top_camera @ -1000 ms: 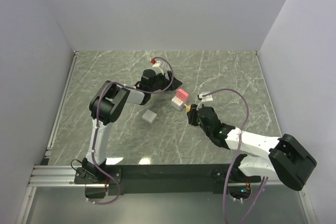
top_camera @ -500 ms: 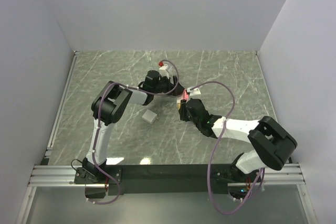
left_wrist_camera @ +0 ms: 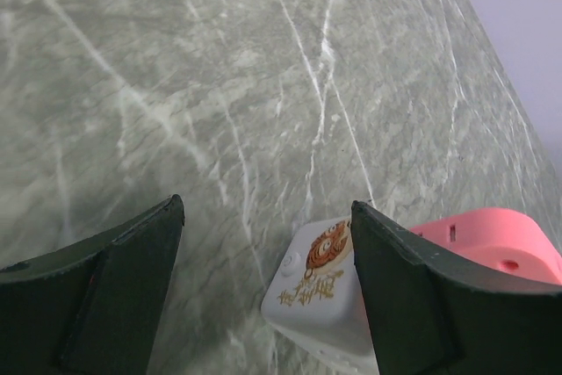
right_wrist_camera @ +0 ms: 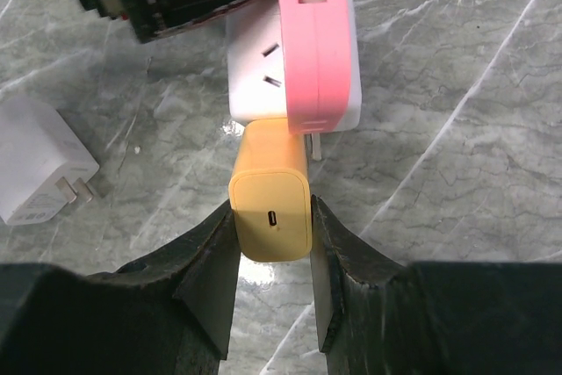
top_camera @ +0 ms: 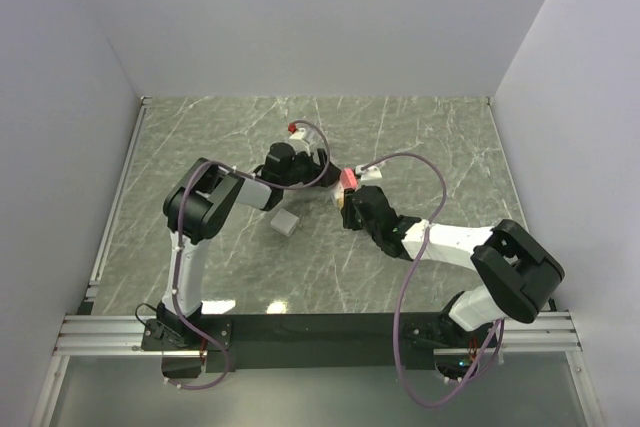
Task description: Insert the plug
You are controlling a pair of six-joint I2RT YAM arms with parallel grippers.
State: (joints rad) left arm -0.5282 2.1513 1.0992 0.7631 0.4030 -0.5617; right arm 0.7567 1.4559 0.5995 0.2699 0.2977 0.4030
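Right wrist view: the right gripper (right_wrist_camera: 272, 217) has its fingers closed part-way on a yellow-orange rectangular plug adapter (right_wrist_camera: 270, 192), gripped on both flanks. At 12 o'clock from the plug lies the pink-and-white socket block (right_wrist_camera: 309, 50). The plug's far end meets the block's lower edge, and one metal prong is exposed there. Whether the plug is seated cannot be told. A white wall charger (right_wrist_camera: 37, 166) lies at 9 o'clock.

Left wrist view: the left gripper (left_wrist_camera: 265, 217) stands wide open and holds nothing. The socket block is at 5 o'clock, partly behind the right-hand finger (left_wrist_camera: 413, 305).

The top view alone shows both arms converging mid-table. There the plug itself is largely hidden under the right gripper.

Surface: a green-grey marbled table top (top_camera: 440, 147), enclosed by plain pale walls (top_camera: 300, 17). A black mounting rail (top_camera: 320, 329) runs along the 6 o'clock edge.
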